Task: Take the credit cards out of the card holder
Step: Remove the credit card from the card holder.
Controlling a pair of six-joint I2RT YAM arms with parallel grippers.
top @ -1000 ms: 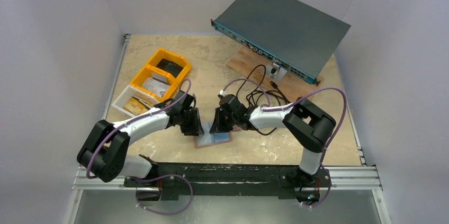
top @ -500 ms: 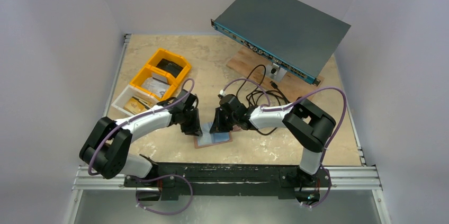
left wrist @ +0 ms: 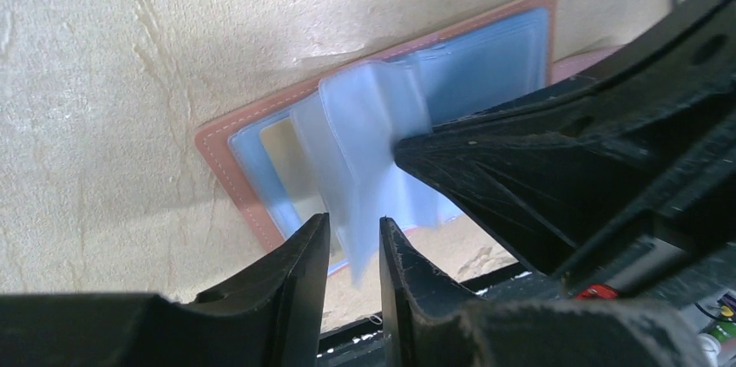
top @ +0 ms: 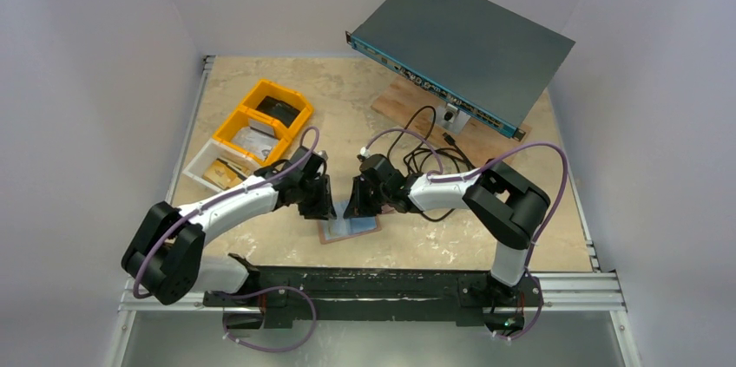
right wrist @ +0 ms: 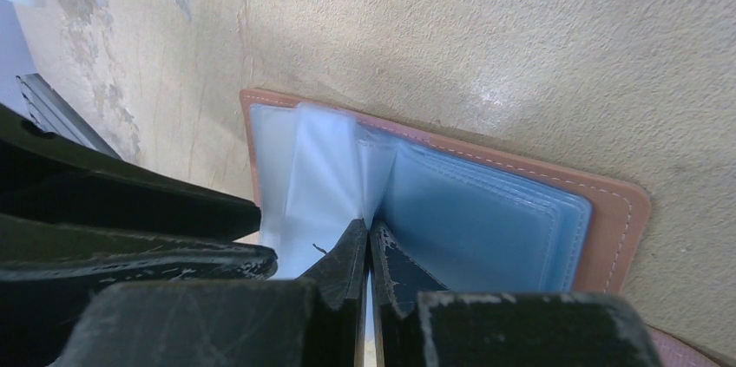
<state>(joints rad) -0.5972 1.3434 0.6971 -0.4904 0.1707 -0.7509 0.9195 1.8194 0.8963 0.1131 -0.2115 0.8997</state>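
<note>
Your left arm point(top: 234, 198) is now almost where it was a second ago: its pincer is sitting only slightly higher. The right arm is not showing any change.

The card holder point(right wrist: 616, 211) is lying open and flat on the table point(left wrist: 130, 81), near the front edge and between the two pincers, pale blue inside facing up.

The left pincer point(left wrist: 354, 221) is standing narrowly spread, with the free edge of a clear plastic leaf point(left wrist: 364, 133) hanging in the gap. Neither finger is visibly pressing on it.

The right pincer point(right wrist: 365, 232) is pressed together, its tips bearing down at the fold where the leaves meet. You cannot tell whether a leaf is nipped there.

The cards point(right wrist: 486, 219) are apparently sitting in their pockets, in the layered blue-grey stack on one half.

Handling, as a judgement: the holder is looking light and likely to slide or lift, so you are needing one pincer to pin it. The leaves are looking limp and slick, and are probably bending rather than carrying a pull. The cards are thin and stiff. You are best taking one by an exposed short edge at a pocket mouth and drawing it along the pocket.
</note>
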